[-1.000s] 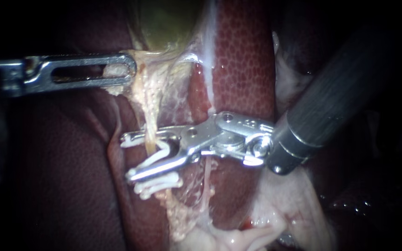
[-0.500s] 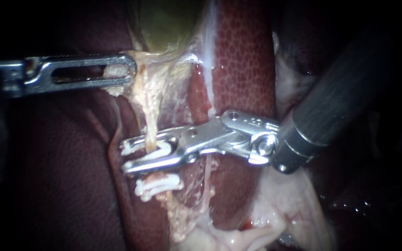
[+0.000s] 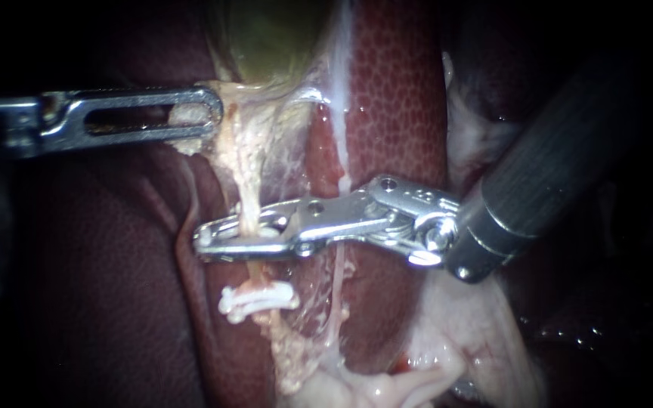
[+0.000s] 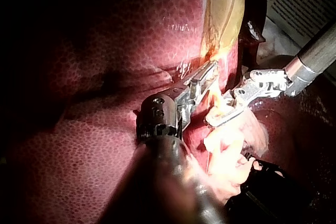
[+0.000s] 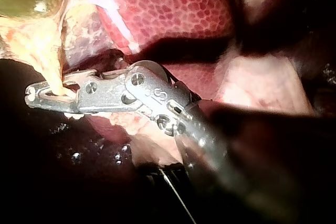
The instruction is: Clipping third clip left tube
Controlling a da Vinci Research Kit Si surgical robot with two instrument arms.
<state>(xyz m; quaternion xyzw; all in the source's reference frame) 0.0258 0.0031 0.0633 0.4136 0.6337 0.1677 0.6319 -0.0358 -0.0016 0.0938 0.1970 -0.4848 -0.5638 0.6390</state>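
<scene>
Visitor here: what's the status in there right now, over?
Left instrument: jaws shut on tissue by gallbladder. Right instrument: jaws shut on left tube, clip between them. Another clip sits lower on the tube. Nothing in the way.

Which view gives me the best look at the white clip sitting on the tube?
Endoscope view: the white clip lies unobstructed across the tube, just below the right tool. Neither wrist view shows it clearly.
</scene>
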